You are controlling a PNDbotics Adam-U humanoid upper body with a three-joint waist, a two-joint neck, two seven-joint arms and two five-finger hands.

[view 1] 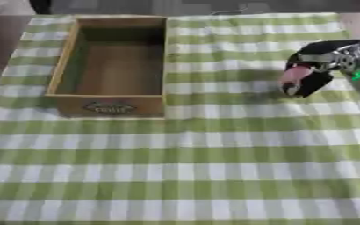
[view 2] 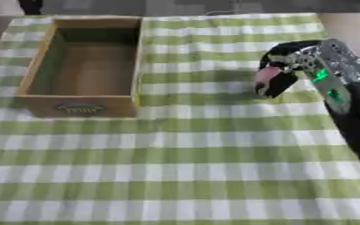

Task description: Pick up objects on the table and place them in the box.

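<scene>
The right hand (view 2: 290, 66) curls around a small pink object (view 2: 265, 74) above the checked tablecloth (view 2: 183, 167), right of the empty wooden box (view 2: 79, 104); apparently light, held mid-body.

The box (view 1: 110, 66) is standing on the tablecloth (view 1: 214, 167), at the far left part of the table. The right hand (view 2: 287, 66) is coming in from the right side, well apart from the box, with a small object (view 2: 265, 75) in its curled fingers, above the cloth.
</scene>
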